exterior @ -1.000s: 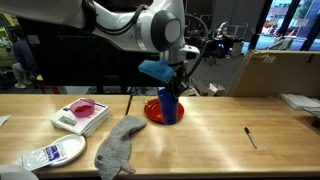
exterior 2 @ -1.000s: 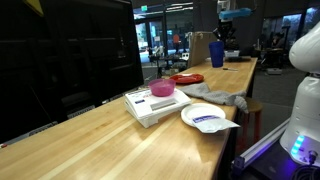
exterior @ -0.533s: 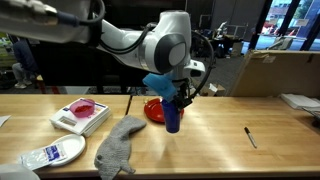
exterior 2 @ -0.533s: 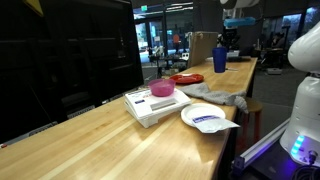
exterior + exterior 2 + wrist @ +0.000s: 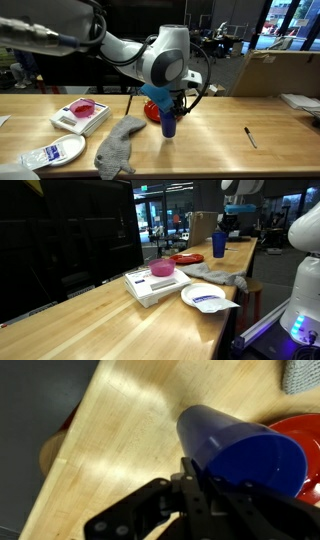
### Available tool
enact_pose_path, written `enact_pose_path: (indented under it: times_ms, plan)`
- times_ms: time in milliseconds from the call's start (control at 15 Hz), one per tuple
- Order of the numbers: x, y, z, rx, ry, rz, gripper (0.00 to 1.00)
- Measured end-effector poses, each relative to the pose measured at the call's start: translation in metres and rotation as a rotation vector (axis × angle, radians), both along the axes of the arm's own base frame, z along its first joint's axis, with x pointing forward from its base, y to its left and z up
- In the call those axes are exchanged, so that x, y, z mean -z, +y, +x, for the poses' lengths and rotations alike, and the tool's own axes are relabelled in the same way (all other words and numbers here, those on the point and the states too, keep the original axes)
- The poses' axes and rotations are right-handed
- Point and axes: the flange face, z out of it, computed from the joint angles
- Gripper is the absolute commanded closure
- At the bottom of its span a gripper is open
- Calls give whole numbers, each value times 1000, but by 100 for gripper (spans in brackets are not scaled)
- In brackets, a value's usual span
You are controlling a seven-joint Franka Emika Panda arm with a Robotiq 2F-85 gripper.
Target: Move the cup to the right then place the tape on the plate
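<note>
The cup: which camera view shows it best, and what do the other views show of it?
The wrist view: the cup is large in the frame, blue wall and open mouth clear. In an exterior view the cup is small, its top under the claw; in an exterior view the cup is tiny, far off.

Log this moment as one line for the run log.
step: cup move | gripper: shut on cup at its rim | cup: upright, next to red plate | tape: not made out

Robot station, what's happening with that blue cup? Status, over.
End effector shut on cup rim. Cup upright, next to red plate. Grey cloth nearby, not in the way.
</note>
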Motion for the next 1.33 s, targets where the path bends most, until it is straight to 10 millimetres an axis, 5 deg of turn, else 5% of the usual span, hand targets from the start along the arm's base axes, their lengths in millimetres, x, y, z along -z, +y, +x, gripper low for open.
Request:
enact_pose_path:
  times_ms: [1067,1333]
  plan:
    - [28,5,-10,-71,26,13,98]
    - [30,4,-12,-80,32,15,57]
